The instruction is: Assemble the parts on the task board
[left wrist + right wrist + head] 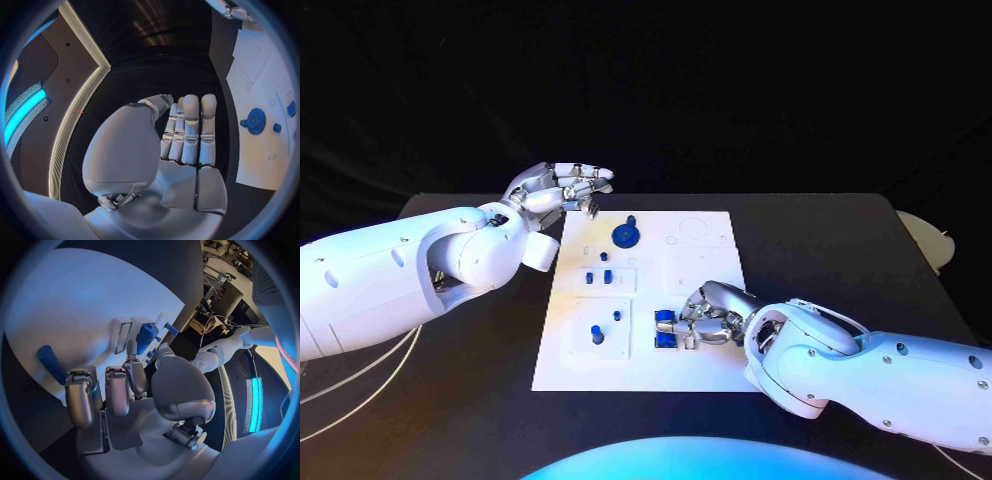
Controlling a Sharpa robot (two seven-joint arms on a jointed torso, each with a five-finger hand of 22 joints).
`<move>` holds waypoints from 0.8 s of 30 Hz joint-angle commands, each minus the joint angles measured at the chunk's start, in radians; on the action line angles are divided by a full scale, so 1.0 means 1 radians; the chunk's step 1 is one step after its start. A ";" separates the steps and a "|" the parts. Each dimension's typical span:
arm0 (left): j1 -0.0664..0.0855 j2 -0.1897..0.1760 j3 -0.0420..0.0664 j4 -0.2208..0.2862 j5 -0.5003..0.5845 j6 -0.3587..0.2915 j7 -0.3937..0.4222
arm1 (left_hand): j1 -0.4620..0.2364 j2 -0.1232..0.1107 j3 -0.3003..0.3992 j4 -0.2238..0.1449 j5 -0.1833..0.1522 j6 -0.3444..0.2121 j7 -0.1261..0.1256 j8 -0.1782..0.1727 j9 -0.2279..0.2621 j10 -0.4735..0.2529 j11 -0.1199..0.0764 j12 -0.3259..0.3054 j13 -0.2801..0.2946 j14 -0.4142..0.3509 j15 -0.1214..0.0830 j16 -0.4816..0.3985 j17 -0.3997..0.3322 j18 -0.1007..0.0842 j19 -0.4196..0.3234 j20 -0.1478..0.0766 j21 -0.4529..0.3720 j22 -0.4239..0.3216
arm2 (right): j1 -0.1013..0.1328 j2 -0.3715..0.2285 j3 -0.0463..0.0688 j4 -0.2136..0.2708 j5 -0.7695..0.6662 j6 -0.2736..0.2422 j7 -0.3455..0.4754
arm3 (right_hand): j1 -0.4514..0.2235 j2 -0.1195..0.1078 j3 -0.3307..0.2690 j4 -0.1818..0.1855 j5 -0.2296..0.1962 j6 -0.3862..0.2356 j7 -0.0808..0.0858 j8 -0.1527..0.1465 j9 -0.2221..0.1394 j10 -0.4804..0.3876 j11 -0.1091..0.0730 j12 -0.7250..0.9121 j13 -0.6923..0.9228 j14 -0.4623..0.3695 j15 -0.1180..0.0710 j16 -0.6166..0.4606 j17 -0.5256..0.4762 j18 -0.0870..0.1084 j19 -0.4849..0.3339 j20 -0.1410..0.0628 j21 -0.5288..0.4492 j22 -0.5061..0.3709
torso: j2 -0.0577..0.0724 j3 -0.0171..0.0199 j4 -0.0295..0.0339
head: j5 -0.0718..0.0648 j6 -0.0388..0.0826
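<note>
Task board sits in the middle of the black table, with a blue gear-looking part near its far end and a few small blue parts mid-board. Right hand is down on the near part of the board, fingers curled next to the blue blocks, can't tell if it's actually gripping one. Left hand hangs off the far-left corner, fingers straight, holding nothing

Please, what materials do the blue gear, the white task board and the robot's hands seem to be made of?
Blue gear: probably matte plastic, uniform colour, no glints.
Task board: apparently matte white plastic or coated sheet, flat and dull.
Left hand and right hand: likely polished metal, silvery with bright highlights.
</note>
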 commanded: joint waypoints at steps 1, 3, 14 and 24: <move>0.001 0.001 0.001 0.004 0.005 0.014 0.003 | -0.002 0.009 0.002 -0.002 0.006 -0.008 0.003 -0.004 0.001 -0.007 -0.002 0.003 0.001 -0.008 0.001 -0.005 -0.001 0.006 -0.005 0.001 -0.006 -0.001 | 0.000 0.002 0.000 -0.001 -0.032 -0.025 0.000 | -0.014 -0.001 -0.016 0.000 -0.017 -0.009 0.001 -0.005 0.002 -0.009 0.000 -0.014 0.005 0.075 0.001 -0.005 0.114 -0.011 0.100 -0.003 -0.007 0.260 | 0.000 0.0011 -0.0008 | 0.001 0.000; 0.001 0.000 0.001 0.004 0.005 0.013 0.003 | -0.002 0.009 0.002 -0.002 0.006 -0.008 0.003 -0.004 0.001 -0.007 -0.002 0.003 0.001 -0.008 0.001 -0.005 -0.001 0.006 -0.005 0.001 -0.006 -0.001 | 0.000 0.003 0.000 -0.001 -0.037 -0.035 0.002 | -0.017 -0.002 -0.027 0.000 -0.030 -0.014 0.003 -0.006 0.002 -0.016 0.002 -0.027 -0.005 0.075 0.002 -0.005 0.114 -0.011 0.098 -0.001 -0.010 0.259 | 0.000 0.0012 -0.0009 | 0.001 0.000; 0.001 0.000 0.001 0.004 0.005 0.014 0.003 | -0.002 0.009 0.002 -0.002 0.006 -0.008 0.003 -0.004 0.001 -0.007 -0.002 0.003 0.001 -0.008 0.001 -0.005 -0.001 0.006 -0.005 0.001 -0.006 -0.001 | 0.000 -0.021 0.000 0.029 -0.053 -0.069 0.039 | 0.161 0.048 -0.037 -0.005 0.065 -0.018 0.000 0.000 0.005 0.001 -0.003 -0.013 0.015 0.080 0.001 0.002 0.132 -0.014 0.105 -0.003 0.005 0.263 | 0.000 0.0021 -0.0004 | 0.001 0.001; 0.001 -0.001 0.001 0.003 0.005 0.013 0.003 | -0.002 0.009 0.002 -0.002 0.006 -0.008 0.003 -0.004 0.001 -0.007 -0.002 0.003 0.001 -0.008 0.001 -0.005 -0.001 0.006 -0.005 0.001 -0.006 -0.001 | 0.000 -0.063 0.000 0.061 -0.055 -0.002 0.085 | 0.325 0.024 -0.040 -0.016 0.061 -0.011 -0.004 -0.007 -0.006 0.012 -0.005 0.001 0.033 0.082 -0.004 0.007 0.145 -0.014 0.105 -0.005 0.005 0.263 | -0.001 0.0022 -0.0036 | 0.003 0.000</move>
